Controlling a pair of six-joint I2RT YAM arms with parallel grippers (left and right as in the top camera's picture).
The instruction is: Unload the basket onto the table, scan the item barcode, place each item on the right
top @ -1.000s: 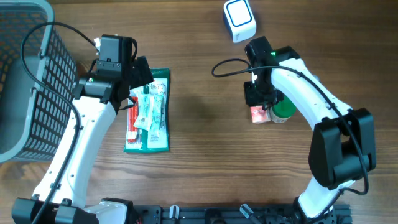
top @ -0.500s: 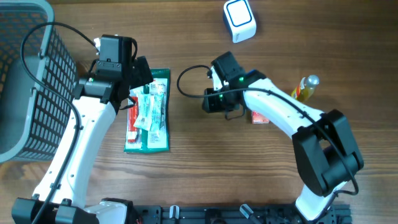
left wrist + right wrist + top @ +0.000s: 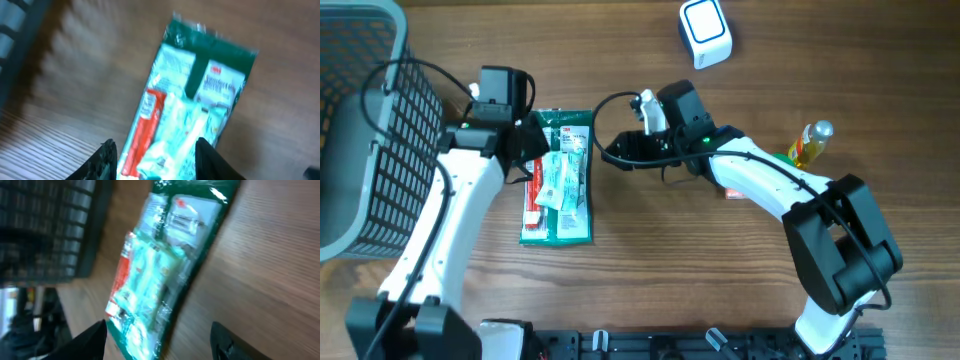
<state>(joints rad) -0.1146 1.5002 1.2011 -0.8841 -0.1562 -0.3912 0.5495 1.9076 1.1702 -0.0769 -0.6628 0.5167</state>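
finding one: the left claw (image 3: 154,146) stands directly over the green packet (image 3: 565,205), one finger at each long edge of the packet's near end. the fingers are apart, but the wrist view is smeared. they do not press the wrapper but hang well above it. the packet lies flat on the surface, under and ahead of this claw.

finding two: the right claw (image 3: 159,326) is part open and holds nothing. the same packet lies ahead of it and off to one side, not between its fingers.

finding three: the scanner (image 3: 705,32) sits well behind the right claw, well apart from the packet (we see no barcode on the upward face, so it may be underneath).

risks, in our judgement:
- both claws point at one packet from opposite sides. if both close in, they may strike each other or pull the wrapper two ways and tear it.
- the packet is thin, flat and glossy. fingers closing on its edges may slide off, pinch only loose film, or buckle it, and it may drop on the lift.
- a grip at one end would let the far end sag, so the code may meet the scanner at a bad angle.
- a small box (image 3: 735,190) lies just under the right arm behind its claw. a low sweep could push it.
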